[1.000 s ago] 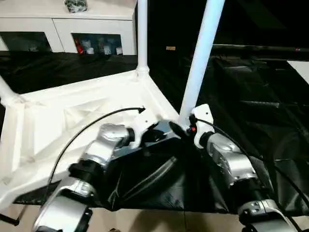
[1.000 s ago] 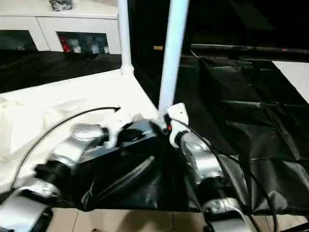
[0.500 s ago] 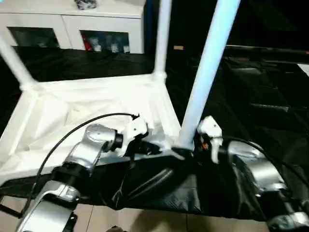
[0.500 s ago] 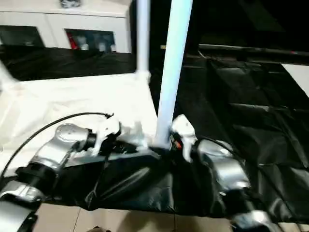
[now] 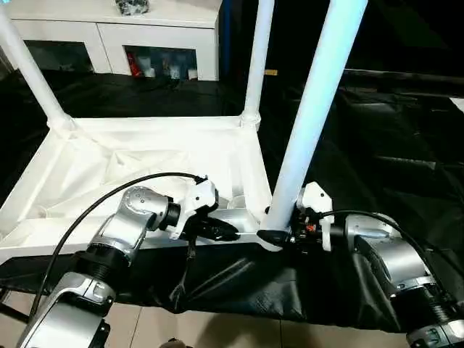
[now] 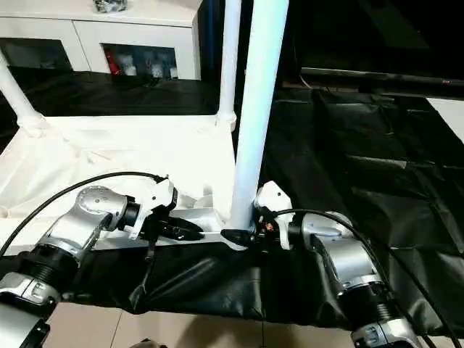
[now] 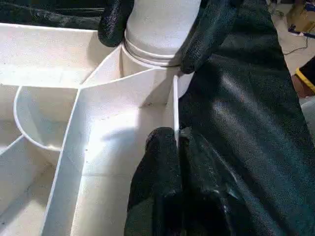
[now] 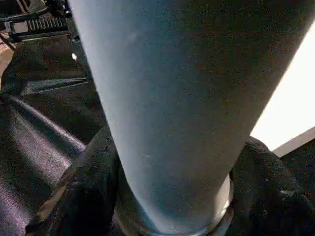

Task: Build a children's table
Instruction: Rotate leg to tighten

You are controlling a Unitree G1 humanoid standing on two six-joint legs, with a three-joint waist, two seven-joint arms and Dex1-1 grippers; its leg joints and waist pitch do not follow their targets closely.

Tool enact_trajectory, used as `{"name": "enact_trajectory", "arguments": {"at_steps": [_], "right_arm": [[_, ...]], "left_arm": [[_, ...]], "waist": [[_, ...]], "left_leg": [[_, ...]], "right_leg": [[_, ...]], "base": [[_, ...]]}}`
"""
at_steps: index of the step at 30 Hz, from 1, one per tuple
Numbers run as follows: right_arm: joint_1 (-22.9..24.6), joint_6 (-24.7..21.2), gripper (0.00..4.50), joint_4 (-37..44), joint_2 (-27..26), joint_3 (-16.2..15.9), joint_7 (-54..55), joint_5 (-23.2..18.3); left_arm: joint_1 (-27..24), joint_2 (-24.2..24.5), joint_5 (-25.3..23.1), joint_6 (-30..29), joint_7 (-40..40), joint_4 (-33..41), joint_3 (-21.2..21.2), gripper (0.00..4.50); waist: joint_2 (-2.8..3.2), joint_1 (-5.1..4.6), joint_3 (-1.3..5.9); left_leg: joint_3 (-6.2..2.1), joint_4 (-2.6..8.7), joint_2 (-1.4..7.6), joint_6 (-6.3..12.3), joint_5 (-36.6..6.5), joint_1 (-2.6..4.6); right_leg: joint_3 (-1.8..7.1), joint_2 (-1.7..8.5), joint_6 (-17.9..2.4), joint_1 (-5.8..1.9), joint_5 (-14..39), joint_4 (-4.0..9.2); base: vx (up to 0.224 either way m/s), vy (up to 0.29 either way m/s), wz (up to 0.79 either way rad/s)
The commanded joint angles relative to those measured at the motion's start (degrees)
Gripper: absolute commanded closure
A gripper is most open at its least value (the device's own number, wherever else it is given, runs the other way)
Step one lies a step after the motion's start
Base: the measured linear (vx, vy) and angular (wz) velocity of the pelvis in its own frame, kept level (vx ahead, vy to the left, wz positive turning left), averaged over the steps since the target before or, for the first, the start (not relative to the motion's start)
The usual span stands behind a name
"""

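Fingers [image 8: 83,196] of right gripper [image 5: 279,235] clenched around base of near leg [image 5: 312,116], upright in corner socket. Left gripper [image 7: 174,142] pinching raised rim [image 7: 174,105] of upturned table top [image 5: 138,163], just beside that socket. Two further legs [image 5: 255,61] standing at far corners. Black sheet [image 5: 391,145] beneath; white cabinet [image 5: 109,32] behind.

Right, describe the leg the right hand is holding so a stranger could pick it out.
Find the white table top lying upside down on black sheeting. Three legs stand up from its corners. Yours is the nearest leg, at the front right corner; the right hand grips its base.
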State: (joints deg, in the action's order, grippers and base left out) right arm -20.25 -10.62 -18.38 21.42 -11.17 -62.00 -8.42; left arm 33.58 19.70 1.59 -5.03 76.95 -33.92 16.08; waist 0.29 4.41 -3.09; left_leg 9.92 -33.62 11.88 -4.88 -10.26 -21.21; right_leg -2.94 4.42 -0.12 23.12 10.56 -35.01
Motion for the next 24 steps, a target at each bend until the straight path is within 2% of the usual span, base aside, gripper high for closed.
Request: {"name": "enact_trajectory", "arguments": {"at_steps": [1,2,3,4,8,13,15,16,17,18,19,20,22,24], "right_arm": [[0.74,-0.02,1.84,1.42,-1.56,-2.28,0.03,-0.17],[0.83,-0.03,1.84,0.96,-2.29,-1.82,1.60,0.01],[0.66,0.08,1.84,-0.03,-3.49,-1.08,4.32,0.45],[0.19,-0.14,1.84,-1.64,-5.31,0.00,8.72,1.21],[-2.34,-1.04,1.84,-7.45,-12.44,3.95,24.28,2.84],[-3.92,-1.70,1.85,-9.60,-15.85,5.07,31.24,3.73],[-7.06,-1.13,1.85,-13.84,-19.48,5.76,39.14,6.38],[-7.80,-0.85,1.85,-14.84,-20.20,5.96,40.27,6.69],[-8.39,-0.61,1.85,-15.62,-20.76,6.16,41.05,6.87],[-8.62,-0.12,1.85,-15.74,-20.97,6.03,41.07,7.01],[-8.77,0.50,1.85,-15.75,-21.13,5.94,41.08,7.03],[-8.63,0.58,1.50,-15.29,-21.19,6.36,40.24,6.34],[-8.36,0.53,1.15,-14.78,-21.02,6.79,39.06,5.42],[-7.42,0.85,1.12,-13.88,-19.61,6.22,35.79,5.19]], "left_arm": [[1.20,-1.98,1.01,0.43,-3.31,2.19,-0.61,4.50],[1.25,-2.63,0.80,0.20,-4.76,2.06,-0.87,4.50],[1.48,-3.59,0.30,-0.11,-7.08,1.67,-1.15,4.50],[1.89,-4.91,-0.24,-0.86,-10.06,1.08,-1.51,4.50],[3.72,-10.42,-2.57,-3.00,-20.83,-1.78,-1.94,4.50],[5.03,-13.83,-3.48,-3.65,-26.79,-3.82,-2.14,4.50],[6.59,-17.10,-5.57,-2.94,-32.13,-6.04,-1.48,4.50],[6.86,-17.82,-5.59,-3.01,-32.65,-6.33,-1.66,4.50],[7.06,-18.40,-5.49,-3.13,-32.92,-6.51,-1.90,4.50],[7.15,-18.54,-5.52,-2.99,-32.72,-6.50,-1.85,4.50],[7.26,-18.54,-5.62,-2.69,-32.63,-6.53,-1.66,4.50],[7.21,-18.11,-5.57,-2.45,-32.06,-6.48,-1.57,4.50],[7.12,-17.56,-5.48,-1.81,-31.40,-6.52,-1.51,4.50],[6.69,-16.32,-5.15,-0.27,-28.90,-6.27,-1.67,4.50]], "waist": [[-0.30,-0.22,3.76],[-0.26,-0.16,3.73],[-0.53,-0.17,3.77],[-0.43,-0.20,3.72],[-0.67,-0.88,3.61],[-0.71,-1.29,3.61],[-0.60,-1.38,3.69],[0.04,-1.39,3.74],[-0.38,-1.60,3.76],[-0.41,-1.48,3.83],[-0.19,-1.44,3.87],[-0.09,-1.40,3.90],[-0.14,-1.39,3.94],[0.02,-1.39,3.90]], "left_leg": [[0.21,3.78,1.20,2.71,-11.25,0.66],[0.19,3.82,1.19,2.55,-11.30,0.67],[0.22,3.80,1.19,2.46,-11.16,0.66],[0.18,3.82,1.14,2.09,-11.13,0.64],[0.07,4.02,0.92,0.73,-12.10,0.69],[0.07,3.99,0.68,0.94,-12.06,0.54],[0.11,3.90,0.65,0.84,-11.55,0.53],[-0.02,3.94,0.60,0.51,-11.34,0.56],[0.11,3.87,0.53,0.60,-11.07,0.47],[0.03,3.87,0.55,0.69,-10.92,0.47],[0.09,3.78,0.54,1.16,-10.74,0.45],[0.09,3.78,0.55,1.43,-10.61,0.43],[0.16,3.70,0.56,2.12,-10.11,0.39],[0.14,3.76,0.62,2.32,-10.57,0.43]], "right_leg": [[2.17,3.04,-13.65,-2.92,10.14,4.14],[2.19,3.04,-13.58,-2.87,10.31,4.15],[2.20,3.04,-13.49,-2.87,10.26,4.11],[2.19,3.09,-13.35,-2.83,10.92,4.12],[2.15,3.08,-11.63,-2.68,15.26,4.58],[2.18,2.99,-10.45,-2.71,16.35,4.90],[2.24,2.96,-10.39,-2.63,15.49,4.83],[2.19,2.96,-10.64,-2.66,15.02,4.71],[2.20,2.82,-10.80,-2.72,13.67,4.78],[2.17,2.91,-10.90,-2.89,13.19,4.69],[2.23,2.89,-11.19,-2.92,11.94,4.56],[2.24,2.87,-11.28,-2.95,11.24,4.56],[2.24,2.80,-11.99,-3.06,8.96,4.37],[2.19,2.84,-12.32,-3.04,9.19,4.43]], "base": [[0.000,0.000,0.00],[0.000,0.000,0.00],[0.000,0.000,0.00],[0.000,0.000,0.00],[0.000,0.000,0.00],[0.000,0.000,0.00],[0.000,0.000,0.00],[0.000,0.000,0.00],[0.000,0.000,0.00],[0.000,0.000,0.00],[0.000,0.000,0.00],[0.000,0.000,0.00],[0.000,0.000,0.00],[0.000,0.000,0.00]]}}
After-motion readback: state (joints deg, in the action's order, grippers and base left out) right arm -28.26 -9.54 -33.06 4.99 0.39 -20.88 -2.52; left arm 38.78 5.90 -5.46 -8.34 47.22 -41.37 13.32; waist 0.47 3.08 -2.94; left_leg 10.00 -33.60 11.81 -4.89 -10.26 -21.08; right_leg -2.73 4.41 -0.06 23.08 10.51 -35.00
